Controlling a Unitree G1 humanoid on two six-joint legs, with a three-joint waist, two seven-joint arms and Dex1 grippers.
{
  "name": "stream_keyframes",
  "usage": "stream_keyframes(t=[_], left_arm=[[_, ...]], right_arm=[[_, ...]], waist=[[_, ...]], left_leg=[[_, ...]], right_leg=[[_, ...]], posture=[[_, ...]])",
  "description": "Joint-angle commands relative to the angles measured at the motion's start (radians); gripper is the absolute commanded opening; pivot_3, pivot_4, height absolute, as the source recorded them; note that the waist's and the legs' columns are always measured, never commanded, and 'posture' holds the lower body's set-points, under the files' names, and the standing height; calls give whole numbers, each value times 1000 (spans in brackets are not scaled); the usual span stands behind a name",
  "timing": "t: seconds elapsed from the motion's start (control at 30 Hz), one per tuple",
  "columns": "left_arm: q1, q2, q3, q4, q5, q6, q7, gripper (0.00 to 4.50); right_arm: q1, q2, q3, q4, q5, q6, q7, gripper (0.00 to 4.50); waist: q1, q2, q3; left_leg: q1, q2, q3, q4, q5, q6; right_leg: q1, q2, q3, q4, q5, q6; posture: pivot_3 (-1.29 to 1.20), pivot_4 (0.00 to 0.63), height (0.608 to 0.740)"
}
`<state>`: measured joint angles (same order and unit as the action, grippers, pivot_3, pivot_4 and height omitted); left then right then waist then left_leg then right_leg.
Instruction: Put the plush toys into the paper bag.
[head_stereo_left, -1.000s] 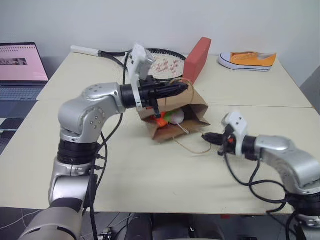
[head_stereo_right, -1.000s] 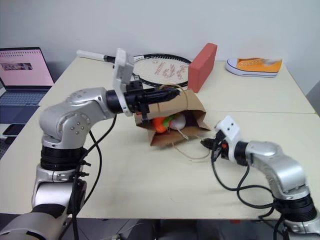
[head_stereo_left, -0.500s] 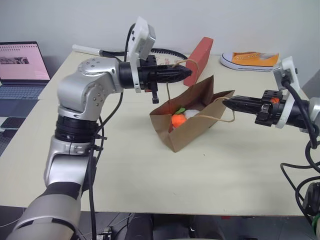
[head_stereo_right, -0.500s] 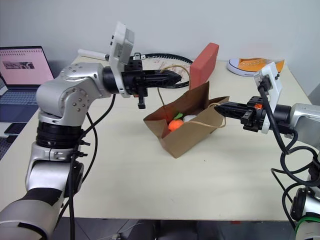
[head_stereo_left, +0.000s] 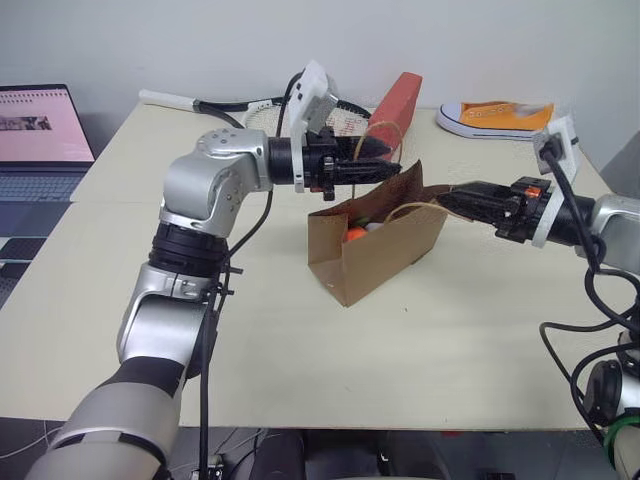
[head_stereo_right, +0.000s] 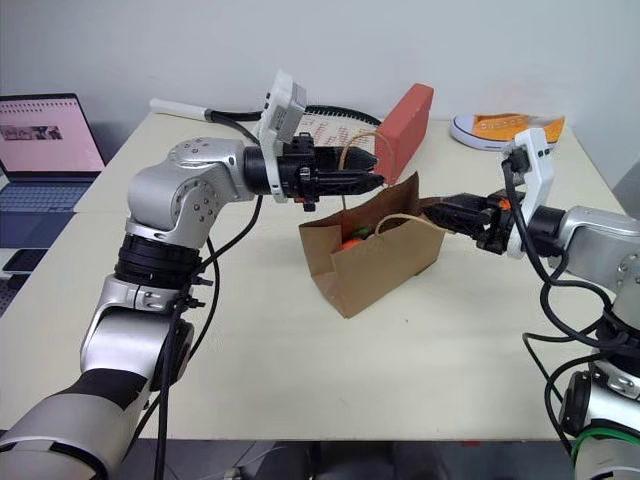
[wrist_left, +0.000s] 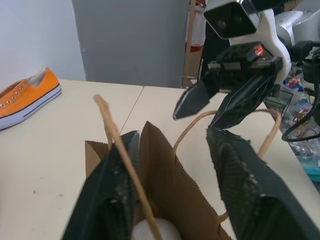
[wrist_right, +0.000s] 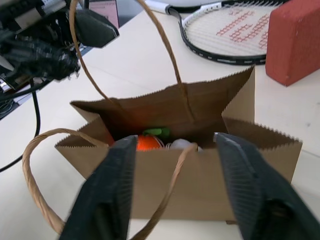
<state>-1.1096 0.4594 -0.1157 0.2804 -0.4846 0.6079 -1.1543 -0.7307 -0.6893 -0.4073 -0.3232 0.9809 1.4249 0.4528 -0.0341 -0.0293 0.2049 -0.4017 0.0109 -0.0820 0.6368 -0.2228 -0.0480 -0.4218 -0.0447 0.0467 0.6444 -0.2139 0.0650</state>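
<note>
over on the far left a laptop (head_stereo_left: 40, 135) sits open on a neighbouring surface, and at the back of the table (head_stereo_left: 250, 390) a tennis racket (head_stereo_right: 330, 128) lies flat. the left tool (head_stereo_left: 392, 168) reaches in level from the left, right above the rear wall of the paper bag (head_stereo_left: 375, 250); in its wrist view its fingers (wrist_left: 112, 200) stand apart, the front wall's top edge and a loop handle (wrist_left: 122, 165) rising in the gap between them, so it is open and not clamping the paper. the bag stands upright in the middle of the table, mouth open. inside it, the orange carrot (wrist_right: 147, 142) with its green leaves shows low down, and the white toy (wrist_right: 181, 145) lies just beside it. behind the bag leans a red block (head_stereo_left: 395, 112). from the right, the right tool (head_stereo_left: 450, 200) points at the bag's near rim, its fingers (wrist_right: 112, 200) part open on the outer side of the front wall, a handle loop (wrist_right: 40, 175) hanging by them; nothing is pinched there. at the back right corner rests an orange sneaker (head_stereo_left: 497, 120).
</note>
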Motion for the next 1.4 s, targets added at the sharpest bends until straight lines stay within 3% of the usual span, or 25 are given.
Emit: stream_keyframes(t=[0.03,0.07,0.13,0.27,0.47,0.57,0.7,0.87,1.0,1.4], left_arm=[[10,65,43,-56,6,-7,-20,3516],[24,84,45,-63,9,-8,-22,3848],[54,116,48,-72,27,-26,-17,4450],[99,153,69,-86,46,-53,3,4482],[172,207,127,-130,33,-41,33,4482],[283,246,182,-214,4,-30,37,4482],[472,288,239,-367,-46,-18,29,4482],[627,229,286,-542,-162,64,120,4482],[664,169,255,-588,-159,44,190,4482],[606,70,173,-445,-99,-52,204,4482]], right_arm=[[-32,-61,-56,21,29,-30,29,4018],[-36,-81,-61,38,25,-42,37,4442],[-40,-121,-63,69,10,-76,55,4500],[-21,-195,-41,100,-48,-189,114,4500],[98,-291,-1,82,-196,-511,333,4500],[235,-361,21,36,-273,-658,484,4500],[339,-384,29,-33,-260,-691,560,4500],[388,-370,66,-147,-194,-649,581,4500],[376,-358,99,-212,-146,-618,556,4500],[363,-362,113,-253,-93,-577,505,4500]], waist=[[0,0,0],[0,0,0],[1,0,0],[1,0,0],[1,0,0],[-1,0,0],[-8,0,0],[0,0,0],[6,0,0],[6,0,0]], left_leg=[[0,0,0,0,0,0],[0,0,0,0,0,0],[0,0,0,0,0,0],[0,0,0,0,0,0],[0,0,0,-1,0,0],[1,0,1,-2,0,0],[2,1,2,-2,0,0],[2,1,1,0,0,0],[1,1,1,3,0,0],[1,1,1,6,0,0]], right_leg=[[0,0,0,0,0,0],[0,0,0,0,0,0],[0,0,0,0,0,0],[0,0,0,0,0,0],[0,0,0,-1,0,0],[0,0,0,-1,0,0],[0,0,0,0,0,0],[1,0,0,0,0,0],[2,0,0,0,0,0],[3,0,0,0,-2,-4]], posture=[[0,150,740],[0,150,740],[0,150,740],[0,150,740],[0,150,740],[0,150,740],[0,150,740],[0,150,740],[0,150,740],[0,150,740]])
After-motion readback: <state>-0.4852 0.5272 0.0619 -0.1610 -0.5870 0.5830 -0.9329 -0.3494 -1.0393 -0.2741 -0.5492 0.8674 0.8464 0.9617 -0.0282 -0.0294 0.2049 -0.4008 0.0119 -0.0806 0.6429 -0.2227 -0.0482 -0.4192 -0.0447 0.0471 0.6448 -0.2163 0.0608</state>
